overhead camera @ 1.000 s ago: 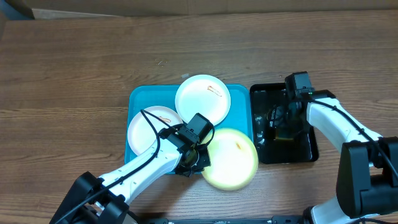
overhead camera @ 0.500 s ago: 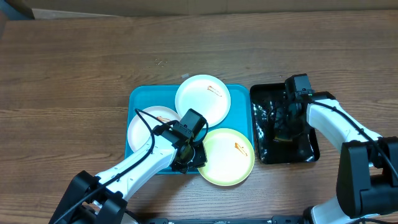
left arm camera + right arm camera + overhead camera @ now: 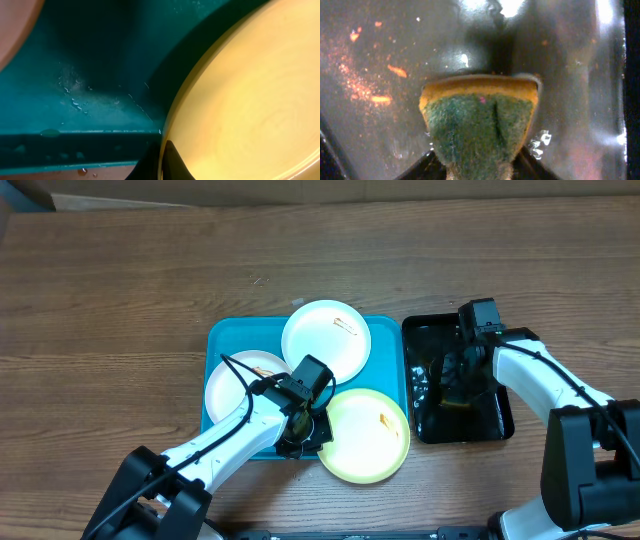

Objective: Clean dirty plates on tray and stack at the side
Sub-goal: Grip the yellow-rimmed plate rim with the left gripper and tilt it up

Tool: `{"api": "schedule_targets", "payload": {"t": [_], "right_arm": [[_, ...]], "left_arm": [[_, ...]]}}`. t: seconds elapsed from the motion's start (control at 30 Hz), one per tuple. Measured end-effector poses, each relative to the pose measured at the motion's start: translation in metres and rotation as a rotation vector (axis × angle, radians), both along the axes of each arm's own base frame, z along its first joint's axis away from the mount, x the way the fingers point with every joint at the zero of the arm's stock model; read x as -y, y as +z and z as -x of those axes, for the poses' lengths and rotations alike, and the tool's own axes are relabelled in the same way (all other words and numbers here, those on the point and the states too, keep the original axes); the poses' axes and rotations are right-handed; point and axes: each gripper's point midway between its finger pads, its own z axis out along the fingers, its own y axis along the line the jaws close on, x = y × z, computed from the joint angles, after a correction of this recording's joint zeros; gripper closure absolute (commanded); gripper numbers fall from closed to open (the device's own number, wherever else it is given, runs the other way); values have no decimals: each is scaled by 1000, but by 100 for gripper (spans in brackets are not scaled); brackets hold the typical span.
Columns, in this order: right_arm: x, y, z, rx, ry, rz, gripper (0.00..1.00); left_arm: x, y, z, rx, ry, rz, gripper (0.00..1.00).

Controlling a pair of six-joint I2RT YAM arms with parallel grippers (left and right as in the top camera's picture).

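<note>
Three plates (image 3: 326,338) crowd the blue tray (image 3: 222,332). Left gripper (image 3: 161,163) pinches the yellow-green plate (image 3: 368,438) by its rim, lower centre, apparently to steady it; right gripper (image 3: 477,167) squeezes a sponge (image 3: 479,120) for wiping.

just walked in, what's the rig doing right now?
Left arm's fingers are shut on the rim of the yellow-green plate, which overhangs the turquoise tray's near edge. Right arm's fingers pinch a sponge in the black tray. Both white plates lie on the turquoise tray, smeared.
</note>
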Motion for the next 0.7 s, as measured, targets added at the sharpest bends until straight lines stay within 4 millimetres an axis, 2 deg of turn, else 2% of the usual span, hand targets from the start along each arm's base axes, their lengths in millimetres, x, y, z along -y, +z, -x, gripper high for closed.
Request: {"api": "schedule_targets", "payload": {"t": [0.07,0.17,0.27,0.3,0.37,0.47,0.57,0.7], "right_arm": [[0,0,0,2,-1,-1,72],[0,0,-1,4,-3,-2,34],[0,0,-1,5,-3,-3,23],[0,0,-1,4,1,-2,22],[0,0,-1,4,1,-2,22],[0,0,-3,12,0,-3,28],[0,0,-4,15,-2,-4,38],[0,0,-3,12,-2,-3,56]], "left_arm": [[-2,5,-2,2,-10,-18,96],[-10,14,-10,34,-32,-78,93],[-12,20,-20,79,-52,-105,91],[-13,20,-22,89,-58,-113,90],[-16,20,-24,97,-65,-128,87],[-18,20,-25,106,-71,-143,82],[-19,20,-26,112,-73,-150,81],[-20,20,-27,115,-73,-153,74]]}}
